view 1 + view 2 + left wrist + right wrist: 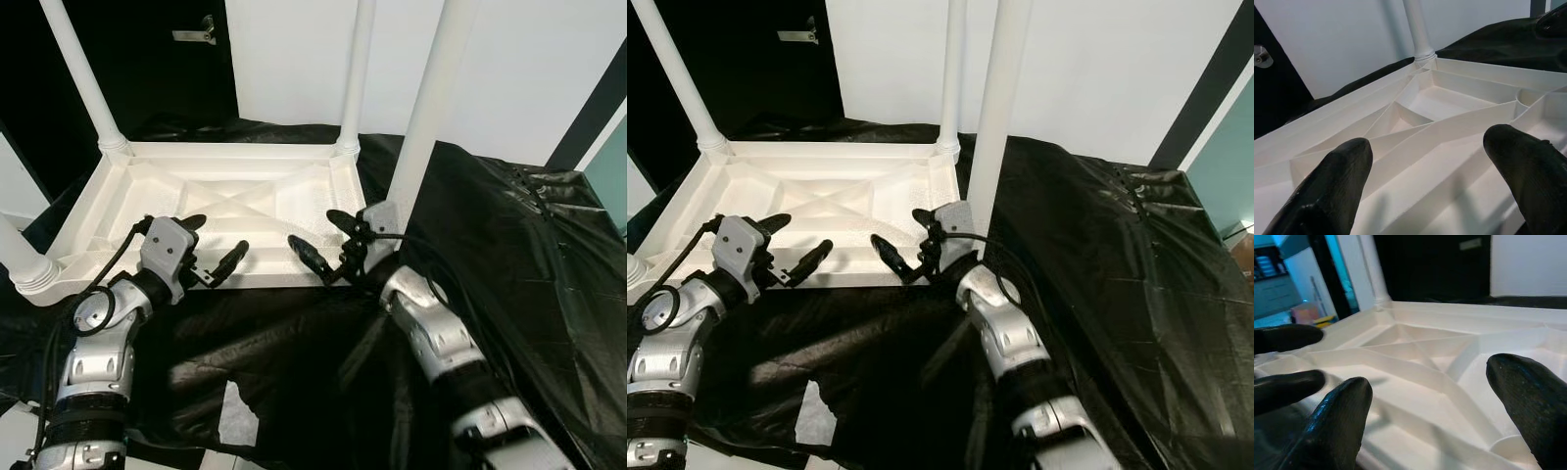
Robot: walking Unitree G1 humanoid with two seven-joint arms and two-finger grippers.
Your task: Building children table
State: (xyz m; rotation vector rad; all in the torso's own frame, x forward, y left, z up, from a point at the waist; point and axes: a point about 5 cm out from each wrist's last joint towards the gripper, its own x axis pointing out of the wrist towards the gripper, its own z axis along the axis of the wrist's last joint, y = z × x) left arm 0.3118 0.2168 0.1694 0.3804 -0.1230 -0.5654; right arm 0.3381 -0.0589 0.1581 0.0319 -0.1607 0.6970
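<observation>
A white table [211, 201] lies upside down on black sheeting [509, 255], legs pointing up. Its near long edge runs crosswise beneath both grippers. The left gripper [210, 247] and right gripper [315, 238] hover over that edge, spread wide, holding nothing (the right sits beside a corner leg [426, 108]).

Bright, even indoor light; sharp head views, blurred wrist-view fingertips [1337, 186].

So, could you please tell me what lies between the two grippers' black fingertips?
In the left eye view, between the left gripper and right gripper, only the upturned white plastic table's near rim.
</observation>
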